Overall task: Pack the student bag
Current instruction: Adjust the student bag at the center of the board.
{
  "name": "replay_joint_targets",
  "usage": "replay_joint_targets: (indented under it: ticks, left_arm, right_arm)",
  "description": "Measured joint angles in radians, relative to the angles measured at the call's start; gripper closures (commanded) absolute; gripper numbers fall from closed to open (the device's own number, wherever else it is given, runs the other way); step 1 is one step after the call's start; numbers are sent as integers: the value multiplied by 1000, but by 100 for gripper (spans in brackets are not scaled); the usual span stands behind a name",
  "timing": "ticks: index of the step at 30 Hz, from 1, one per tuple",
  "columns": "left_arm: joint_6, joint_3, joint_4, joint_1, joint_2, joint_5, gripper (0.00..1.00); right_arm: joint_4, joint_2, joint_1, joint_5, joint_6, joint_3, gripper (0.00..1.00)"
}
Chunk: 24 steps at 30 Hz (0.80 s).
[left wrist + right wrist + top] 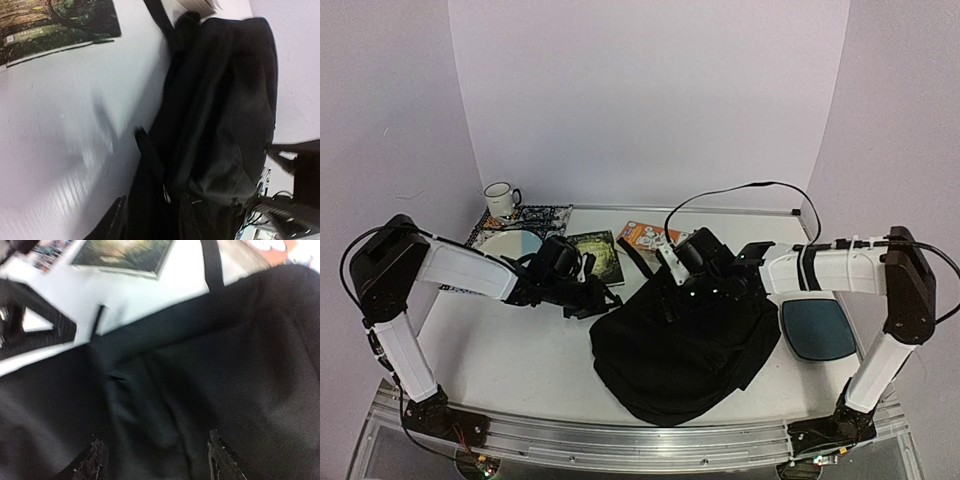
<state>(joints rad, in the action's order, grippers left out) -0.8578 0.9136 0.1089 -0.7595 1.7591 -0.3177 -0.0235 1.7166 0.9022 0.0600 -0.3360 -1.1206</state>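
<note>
The student bag (685, 345) is a large black backpack lying in the middle of the table. My left gripper (598, 303) is at the bag's left edge. In the left wrist view the bag (225, 100) fills the right side, and a fold of its fabric with a strap (150, 160) fills the gap in my left gripper (154, 222), which is closed on it. My right gripper (692, 288) is over the bag's far top. In the right wrist view it (157, 462) is wide open just above the bag's cloth (225, 365) and holds nothing.
A green-covered book (598, 255) lies just beyond my left gripper, with an orange packet (645, 236) to its right. A white mug (501, 199), a patterned mat (540, 214) and a pale disc (510, 243) are at the far left. A dark-teal pad (818, 328) lies right of the bag.
</note>
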Motion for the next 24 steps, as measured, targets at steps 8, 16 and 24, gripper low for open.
replay_joint_targets:
  ticks: [8,16,24]
  left_arm:
    - [48,-84,6,-144,-94,116,81]
    - [114,-111,8,-270,-65,352,82]
    - [148,-113,9,-334,-39,503,82]
  right_arm:
    - [0,43,6,-22,-35,-70,33]
    - [-8,174,6,-15,-110,-131,25]
    - [-36,215,6,14,-231,-159,5]
